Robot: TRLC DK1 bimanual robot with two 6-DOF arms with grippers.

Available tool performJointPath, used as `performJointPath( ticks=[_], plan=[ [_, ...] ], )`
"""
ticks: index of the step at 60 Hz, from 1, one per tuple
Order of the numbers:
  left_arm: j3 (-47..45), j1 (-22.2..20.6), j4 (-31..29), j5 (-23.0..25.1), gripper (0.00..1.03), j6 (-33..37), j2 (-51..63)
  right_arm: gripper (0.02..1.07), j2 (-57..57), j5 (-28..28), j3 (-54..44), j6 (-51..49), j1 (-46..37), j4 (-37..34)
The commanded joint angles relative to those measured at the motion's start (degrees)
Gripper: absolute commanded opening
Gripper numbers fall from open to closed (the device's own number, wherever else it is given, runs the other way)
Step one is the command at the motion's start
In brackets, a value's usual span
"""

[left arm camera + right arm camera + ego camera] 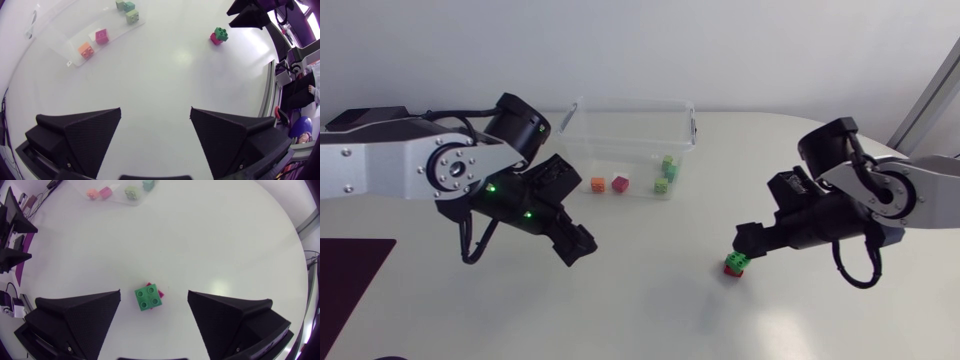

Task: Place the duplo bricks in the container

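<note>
**Right pincer open over a stacked pair**
The right pincer (748, 240) stands apart around the green brick (149, 297), which sits skewed on a pink brick (215, 40), near right on the surface (650, 300). A shallow grip could split them. The container (582, 120) sits far; the left pincer (155, 110) is apart and empty.

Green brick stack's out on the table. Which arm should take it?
Right. The right gripper, open, hangs just over the green brick stack; the left gripper is far off across the table, by the container.
</note>
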Motion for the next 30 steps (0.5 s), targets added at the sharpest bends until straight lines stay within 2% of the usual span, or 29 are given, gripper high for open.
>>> performJointPath(
  ticks=[1,5,9,19,30],
  plan=[
    [-0.49,-1.32,1.19,0.23,0.96,1.40,1.69,0.96,2.79,1.62,-1.52,-1.84,1.53,0.72],
    [-0.49,-2.12,2.15,0.23,0.96,1.49,2.39,0.95,4.02,1.97,-1.87,-2.19,2.50,1.25],
    [-0.75,-3.08,3.38,0.14,0.96,1.84,2.66,0.87,4.46,2.15,-2.05,-2.28,3.20,1.51],
    [-2.24,-4.84,8.92,0.14,0.96,4.21,3.10,0.86,7.44,2.85,-3.10,-3.60,4.08,2.92],
    [-2.42,-6.86,11.73,0.23,0.96,6.06,4.06,0.59,8.85,3.82,-4.51,-5.18,4.17,6.26]
  ],
)
